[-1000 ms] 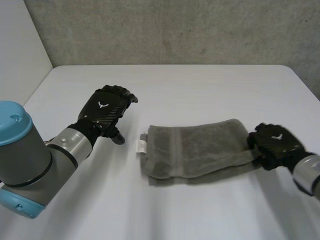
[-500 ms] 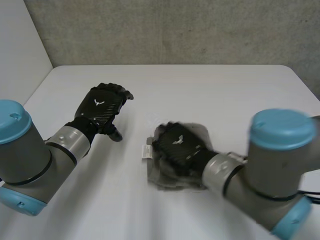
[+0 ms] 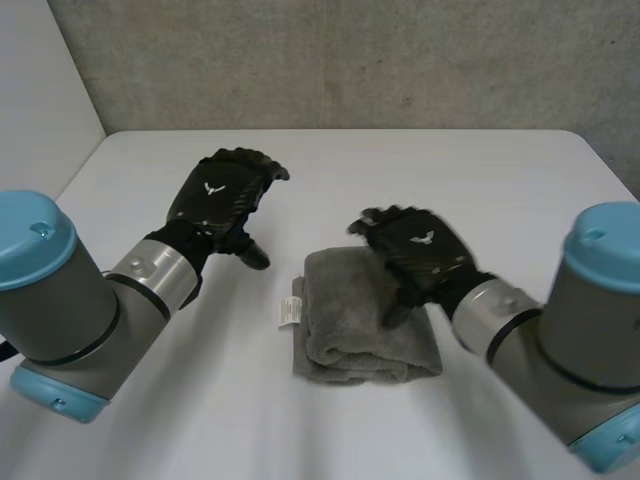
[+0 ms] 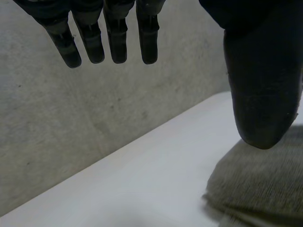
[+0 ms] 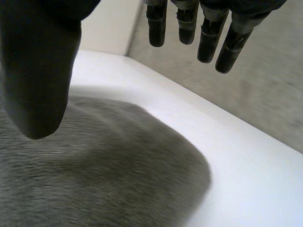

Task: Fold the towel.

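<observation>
The grey towel [image 3: 355, 325] lies folded into a small thick pad at the table's middle, a white label [image 3: 290, 311] sticking out of its left edge. My right hand [image 3: 417, 251] hovers over the towel's far right part, open, holding nothing. In the right wrist view its thumb [image 5: 39, 71] and fingers [image 5: 199, 28] hang spread above the towel [image 5: 94, 165]. My left hand [image 3: 222, 198] is open in the air to the left of the towel, apart from it. In the left wrist view the towel [image 4: 260, 187] lies below the thumb [image 4: 262, 94].
The white table [image 3: 150, 400] ends at a grey wall [image 3: 350, 60] behind. My two forearms with their blue caps reach in from the near left and near right.
My right hand carried the towel's right end over to the left, halving its length, then let go and drew back a little. My left hand shifted slightly towards the towel.
</observation>
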`<state>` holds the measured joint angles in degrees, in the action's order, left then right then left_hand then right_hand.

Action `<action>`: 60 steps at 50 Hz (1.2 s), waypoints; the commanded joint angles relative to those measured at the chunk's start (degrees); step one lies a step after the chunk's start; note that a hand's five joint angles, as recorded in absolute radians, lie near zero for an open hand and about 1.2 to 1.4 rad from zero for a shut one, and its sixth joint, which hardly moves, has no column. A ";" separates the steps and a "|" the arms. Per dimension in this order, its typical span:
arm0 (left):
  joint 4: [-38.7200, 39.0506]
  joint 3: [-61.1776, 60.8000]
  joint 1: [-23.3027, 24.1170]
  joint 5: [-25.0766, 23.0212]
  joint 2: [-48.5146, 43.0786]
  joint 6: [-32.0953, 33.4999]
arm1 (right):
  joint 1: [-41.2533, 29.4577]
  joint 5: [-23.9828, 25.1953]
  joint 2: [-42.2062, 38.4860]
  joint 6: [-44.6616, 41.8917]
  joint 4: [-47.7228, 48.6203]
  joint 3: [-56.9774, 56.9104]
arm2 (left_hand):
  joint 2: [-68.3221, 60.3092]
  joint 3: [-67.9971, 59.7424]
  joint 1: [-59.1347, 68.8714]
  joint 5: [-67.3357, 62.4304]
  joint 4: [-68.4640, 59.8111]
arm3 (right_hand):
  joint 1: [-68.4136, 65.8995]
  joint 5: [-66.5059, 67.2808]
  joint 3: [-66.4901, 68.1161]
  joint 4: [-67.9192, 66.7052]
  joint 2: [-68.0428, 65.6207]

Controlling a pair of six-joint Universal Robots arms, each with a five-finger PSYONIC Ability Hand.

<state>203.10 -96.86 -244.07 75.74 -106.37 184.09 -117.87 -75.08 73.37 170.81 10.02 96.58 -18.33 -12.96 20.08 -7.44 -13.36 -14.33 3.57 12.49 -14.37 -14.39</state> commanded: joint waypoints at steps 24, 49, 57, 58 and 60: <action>-0.69 5.19 10.20 8.28 -16.85 -1.64 | 9.67 6.79 -10.00 11.48 0.88 0.89 | 0.21 2.96 -1.96 -0.68 3.36 | 4.33 -3.57 -2.49 4.37 4.39; -0.86 4.92 10.02 12.86 -17.82 5.31 | 7.74 6.09 -11.43 10.69 0.88 -1.39 | 1.05 2.96 -2.80 0.16 3.36 | 4.33 -3.57 -2.49 4.37 4.39; -1.21 5.80 9.58 14.09 -6.57 4.96 | 8.97 4.69 2.10 10.16 -6.75 -4.72 | 1.39 2.96 -3.14 0.50 3.36 | 4.33 -3.57 -2.49 4.37 4.39; -1.39 6.41 9.58 14.17 -4.05 4.96 | 8.97 4.68 2.12 10.16 -6.77 -4.73 | 1.55 2.96 -3.31 0.67 3.36 | 4.33 -3.57 -2.49 4.37 4.39; -1.92 7.39 9.49 14.44 -1.56 4.96 | 9.23 1.54 5.97 8.94 -9.66 -8.49 | 1.72 2.96 -3.48 0.84 3.36 | 4.33 -3.57 -2.49 4.37 4.39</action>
<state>201.87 -91.21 -234.39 89.68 -115.72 189.10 -109.44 -69.73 70.32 181.31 6.37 93.49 -18.32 -12.96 20.06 -7.38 -13.36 -13.53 3.57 12.49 -14.37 -14.37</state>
